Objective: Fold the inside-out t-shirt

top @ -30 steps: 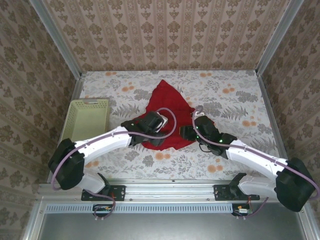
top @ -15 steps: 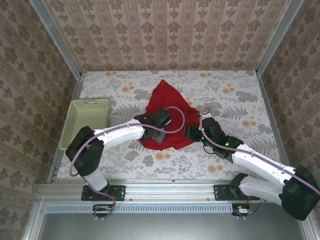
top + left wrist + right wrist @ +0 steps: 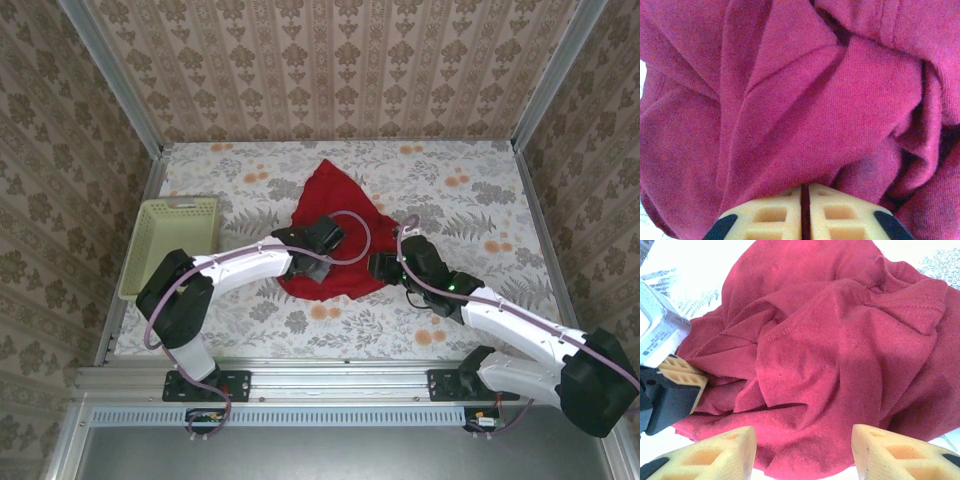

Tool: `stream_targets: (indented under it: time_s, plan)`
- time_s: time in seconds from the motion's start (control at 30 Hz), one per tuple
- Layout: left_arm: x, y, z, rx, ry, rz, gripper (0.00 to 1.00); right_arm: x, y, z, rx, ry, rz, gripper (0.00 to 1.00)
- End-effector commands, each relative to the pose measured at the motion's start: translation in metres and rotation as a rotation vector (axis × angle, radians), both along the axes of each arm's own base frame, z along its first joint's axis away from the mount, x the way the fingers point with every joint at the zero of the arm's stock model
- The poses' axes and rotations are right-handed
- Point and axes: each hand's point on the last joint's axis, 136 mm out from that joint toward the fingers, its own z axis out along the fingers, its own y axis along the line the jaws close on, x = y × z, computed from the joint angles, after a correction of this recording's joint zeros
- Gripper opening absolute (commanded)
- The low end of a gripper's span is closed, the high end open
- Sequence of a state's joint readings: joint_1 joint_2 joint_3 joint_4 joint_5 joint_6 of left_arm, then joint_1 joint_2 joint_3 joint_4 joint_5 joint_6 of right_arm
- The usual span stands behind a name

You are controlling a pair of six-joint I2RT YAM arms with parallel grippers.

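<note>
- The shirt (image 3: 335,215) lies crumpled mid-table (image 3: 480,200), with the basket (image 3: 180,203) at its 9 o'clock.
- The left gripper (image 3: 805,187), at the shirt's 7 o'clock, has its fingers pressed together, apparently pinching a fold.
- The right gripper (image 3: 801,436) gapes wide at the 4 o'clock hem and holds nothing.
- The right should probably bite a single hem layer. Both can then draw apart toward 9 and 3 to spread the heap flat before folding.

Floral table (image 3: 480,210) holds a bunched red t-shirt (image 3: 330,195) and seemingly plastic basket (image 3: 181,204).
</note>
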State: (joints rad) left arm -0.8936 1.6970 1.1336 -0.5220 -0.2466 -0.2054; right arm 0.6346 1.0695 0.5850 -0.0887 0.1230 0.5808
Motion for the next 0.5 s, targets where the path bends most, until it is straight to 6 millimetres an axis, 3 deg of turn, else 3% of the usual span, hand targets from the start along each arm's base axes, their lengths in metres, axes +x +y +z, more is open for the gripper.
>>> stream_targets:
  time_s: [0.0, 0.2, 0.33, 0.47]
  plan:
    - [0.008, -0.003, 0.017, -0.070, -0.027, 0.027, 0.09, -0.002, 0.000, -0.008, 0.002, 0.029, 0.000, 0.55]
    - [0.008, -0.004, 0.020, -0.133, -0.011, 0.039, 0.08, -0.001, 0.002, -0.012, -0.002, 0.044, 0.004, 0.55]
    - [0.008, -0.002, 0.022, -0.161, -0.007, 0.045, 0.00, 0.000, 0.003, -0.013, -0.010, 0.056, 0.005, 0.55]
    - [0.004, -0.001, 0.036, -0.229, -0.025, 0.042, 0.00, 0.003, 0.004, -0.017, -0.034, 0.074, 0.007, 0.55]
